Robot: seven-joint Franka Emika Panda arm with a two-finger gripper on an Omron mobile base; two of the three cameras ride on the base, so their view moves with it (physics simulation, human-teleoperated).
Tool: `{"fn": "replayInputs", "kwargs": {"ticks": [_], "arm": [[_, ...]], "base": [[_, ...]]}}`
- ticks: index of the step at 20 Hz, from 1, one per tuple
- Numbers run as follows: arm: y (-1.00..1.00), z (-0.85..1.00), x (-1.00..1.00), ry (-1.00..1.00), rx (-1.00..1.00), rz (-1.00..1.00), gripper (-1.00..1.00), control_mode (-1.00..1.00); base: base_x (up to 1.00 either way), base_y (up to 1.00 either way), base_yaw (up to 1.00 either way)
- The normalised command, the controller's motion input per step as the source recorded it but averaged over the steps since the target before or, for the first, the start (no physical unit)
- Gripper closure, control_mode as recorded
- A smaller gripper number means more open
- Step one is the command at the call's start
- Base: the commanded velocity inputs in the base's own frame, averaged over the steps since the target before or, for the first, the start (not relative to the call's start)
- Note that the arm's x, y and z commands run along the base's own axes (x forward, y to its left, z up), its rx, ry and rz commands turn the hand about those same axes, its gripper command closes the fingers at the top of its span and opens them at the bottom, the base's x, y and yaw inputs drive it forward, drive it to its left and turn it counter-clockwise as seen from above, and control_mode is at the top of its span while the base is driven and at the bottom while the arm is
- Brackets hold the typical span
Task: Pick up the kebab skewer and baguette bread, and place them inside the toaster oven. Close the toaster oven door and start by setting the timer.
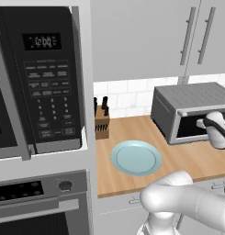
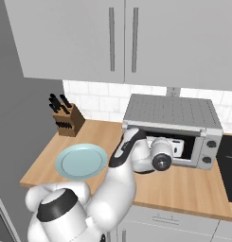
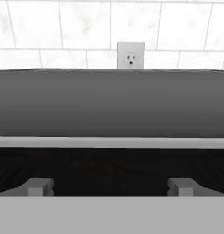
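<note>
The toaster oven (image 1: 189, 98) (image 2: 172, 112) sits at the back of the wooden counter, its front standing open on a dark cavity. My gripper (image 1: 203, 123) (image 2: 176, 147) reaches into that opening, with the wrist just outside it. In the hand view the ribbed oven top (image 3: 111, 103) lies above the black cavity. The gripper (image 3: 111, 187) is open, its fingertips (image 3: 40, 186) far apart with nothing between them. The kebab skewer and the baguette bread are hidden. I cannot make out the toaster oven door panel.
A pale blue plate (image 1: 136, 157) (image 2: 81, 161) lies bare on the counter left of the oven. A knife block (image 1: 101, 121) (image 2: 67, 118) stands by the tiled wall. The black microwave (image 1: 40, 78) and built-in oven (image 1: 40, 202) are at the left, and a wall outlet (image 3: 130, 55) is behind the oven.
</note>
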Motion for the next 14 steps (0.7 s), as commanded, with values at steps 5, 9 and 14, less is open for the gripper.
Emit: {"fn": "replayInputs", "kwargs": {"ticks": [5,9,14], "arm": [[-0.07,0.00,-0.28,0.00,0.00,0.00,-1.00,-1.00],[-0.32,0.08,-0.12,0.00,0.00,0.00,-1.00,-1.00],[-0.50,0.04,-0.02,0.00,0.00,0.00,-1.00,-1.00]], "base": [[0.00,0.00,0.00],[0.00,0.00,0.00],[0.00,0.00,0.00]]}}
